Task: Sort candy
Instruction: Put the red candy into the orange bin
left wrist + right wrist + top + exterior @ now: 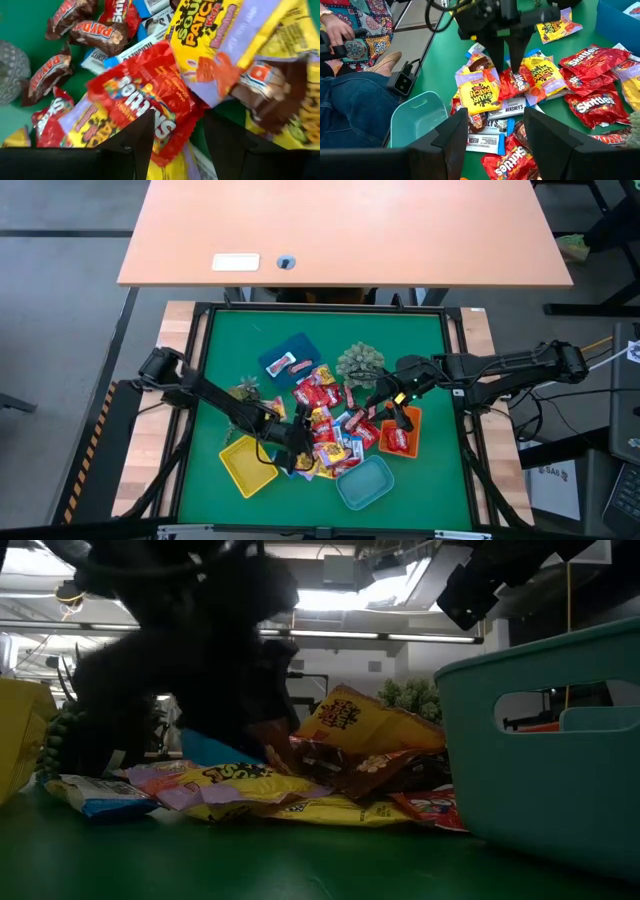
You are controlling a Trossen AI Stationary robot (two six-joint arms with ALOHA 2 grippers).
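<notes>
a lab: ceiling strip lights [400,637], cables, and a desk [340,230].

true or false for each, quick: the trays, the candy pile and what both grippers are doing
1. The left gripper is down on the candy pile. True.
2. Its fingers are around a red Skittles pack. True.
3. The teal tray is full of candy. False: it looks empty.
4. The right gripper is shut on a yellow pack. False: it is open, holding nothing, above the pile.
5. The orange tray holds red packs. True.
6. The yellow tray sits at the pile's right. False: it is at the left.
</notes>
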